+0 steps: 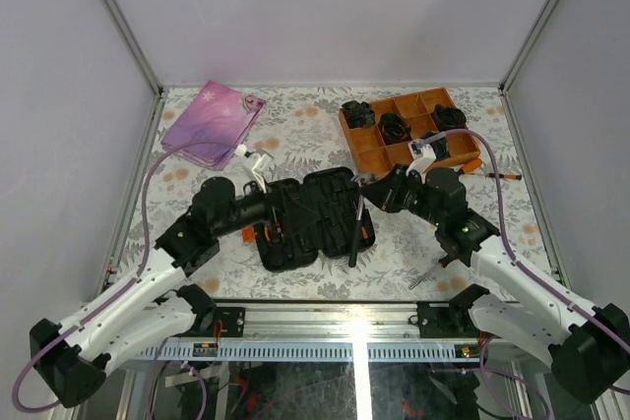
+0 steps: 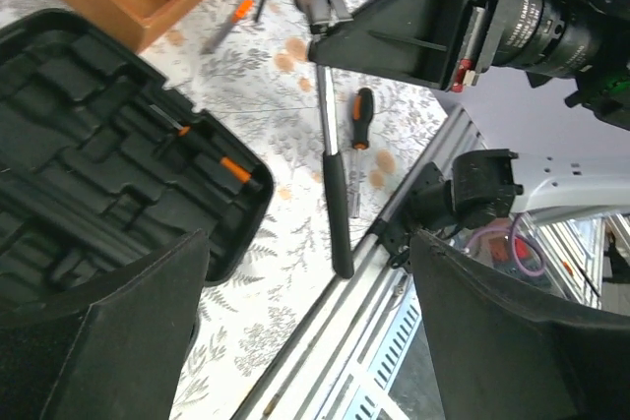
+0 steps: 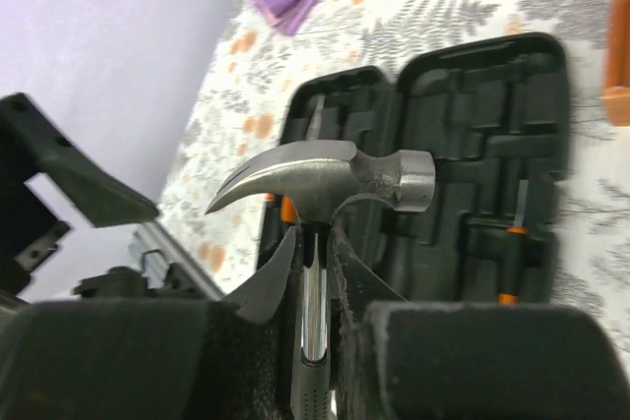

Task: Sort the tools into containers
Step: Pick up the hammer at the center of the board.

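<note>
My right gripper (image 3: 313, 253) is pinching narrow on the hammer (image 3: 335, 179), its fingers clamping the steel shaft just below the head. The hammer is hanging grip-down beside the right edge of the open case (image 3: 472, 115). I cannot tell whether its grip end is touching the table (image 1: 295, 120).

My left gripper (image 2: 307, 243) is standing wide and holding nothing. It is hovering over the case with its camera looking across at the hammer.

Inside the case, a few orange-tipped drivers (image 2: 234, 168) are sitting in moulded slots, while most slots are showing bare black plastic. Out on the table, a screwdriver (image 2: 362, 117) is lying just beside the hammer's shaft. More small tools (image 2: 241, 9) are lying near the corner of the orange tray (image 1: 369, 150).

The tray is holding black rolled bundles (image 1: 394, 127) at the far right. A pink-purple pouch (image 1: 212, 120) is lying at the far left.

As I judge it, the sort is under way but far from finished. A few drivers are seated, the hammer is on its way to a slot, and the loose screwdrivers are waiting for pickup. The hammer's shaft is looking like the next target for my open left gripper, and lining the gripper up with it is the part calling for care.
</note>
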`<state>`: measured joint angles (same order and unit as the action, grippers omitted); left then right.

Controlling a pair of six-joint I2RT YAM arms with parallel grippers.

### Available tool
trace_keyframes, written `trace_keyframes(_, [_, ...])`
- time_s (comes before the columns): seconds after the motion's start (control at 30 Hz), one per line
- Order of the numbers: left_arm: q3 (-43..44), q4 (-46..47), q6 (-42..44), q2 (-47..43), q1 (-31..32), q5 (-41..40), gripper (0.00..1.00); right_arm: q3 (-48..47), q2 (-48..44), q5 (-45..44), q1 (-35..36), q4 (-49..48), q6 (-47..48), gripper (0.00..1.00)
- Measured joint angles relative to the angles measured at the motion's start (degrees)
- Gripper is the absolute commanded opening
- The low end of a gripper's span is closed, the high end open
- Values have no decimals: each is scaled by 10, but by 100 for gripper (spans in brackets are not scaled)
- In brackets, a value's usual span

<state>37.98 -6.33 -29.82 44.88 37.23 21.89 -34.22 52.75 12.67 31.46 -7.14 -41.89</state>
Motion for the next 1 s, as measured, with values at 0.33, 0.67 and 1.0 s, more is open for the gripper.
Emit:
trace_keyframes(0.33, [0, 72, -17, 68, 133, -65, 76, -17, 24, -17, 88, -98, -94, 0])
trace_keyframes(0.67, [-1, 83, -37, 103, 189, -99, 34, -23, 31, -35, 114, -155, -143, 0])
trace_keyframes(1.0, [-19, 88, -70, 74, 190, -123, 6, -23, 21, -43, 116, -165, -160, 8])
